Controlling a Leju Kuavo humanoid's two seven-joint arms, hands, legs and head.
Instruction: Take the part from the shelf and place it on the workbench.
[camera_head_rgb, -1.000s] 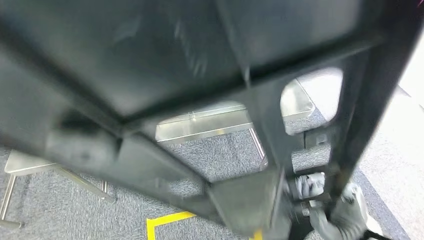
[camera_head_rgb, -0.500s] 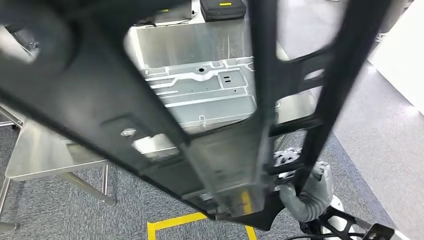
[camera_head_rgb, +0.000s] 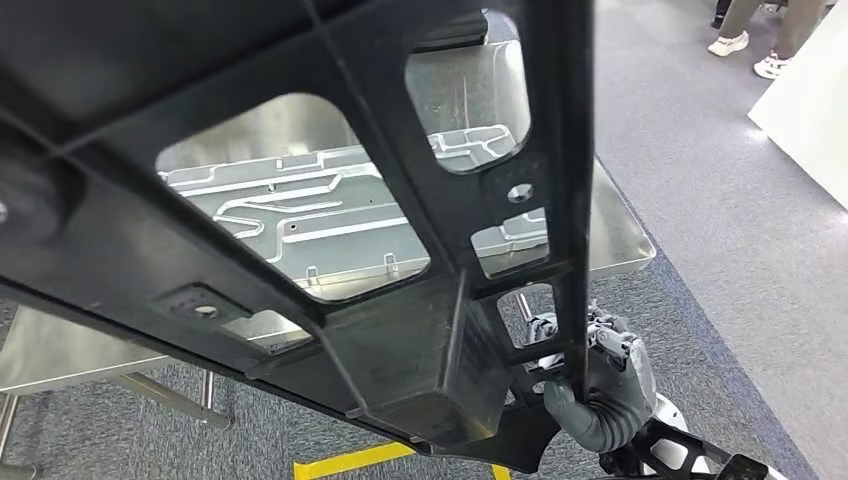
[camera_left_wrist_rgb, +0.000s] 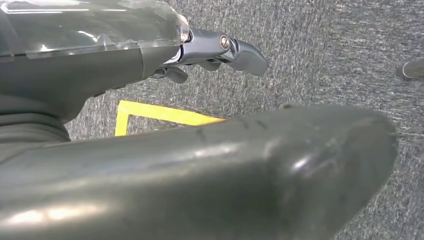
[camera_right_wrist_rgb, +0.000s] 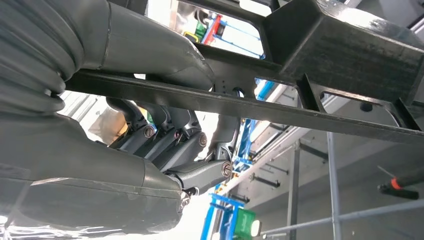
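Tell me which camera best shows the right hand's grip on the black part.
The right wrist view: the right hand wraps a bar of the black part close up. The head view shows that hand small, at the part's lower edge.

The right hand (camera_head_rgb: 600, 375) has a grey ribbed flexible cover at the wrist, a thick smooth grey thumb and darker metallic fingers (camera_right_wrist_rgb: 200, 172) linked by round silver screws. The left hand (camera_left_wrist_rgb: 150, 60) shows a smooth dark-grey shell under a clear glossy plastic wrap, a broad rounded grey thumb, and a blue-grey metal finger (camera_left_wrist_rgb: 240, 50) pinned by one silver screw.
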